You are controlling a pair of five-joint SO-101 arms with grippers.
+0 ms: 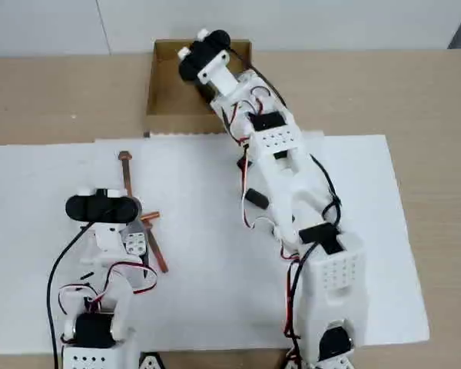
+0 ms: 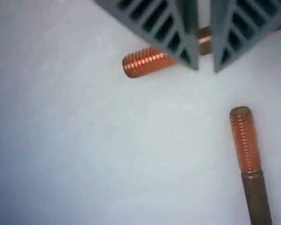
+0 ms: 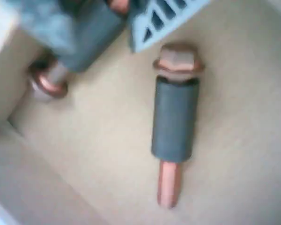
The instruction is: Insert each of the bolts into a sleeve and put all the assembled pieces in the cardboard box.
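Now: L end effector pinches a bolt, near left; R end effector over far cardboard box.
L wrist: jaws nearly closed on shank. R wrist: sleeved bolt on box floor, second sleeved bolt by wall; R grip can't tell.

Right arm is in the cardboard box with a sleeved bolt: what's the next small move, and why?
Probably open the right claw. Its sleeved bolt hangs low in the cardboard box, tip near the floor, beside an assembled piece lying there.
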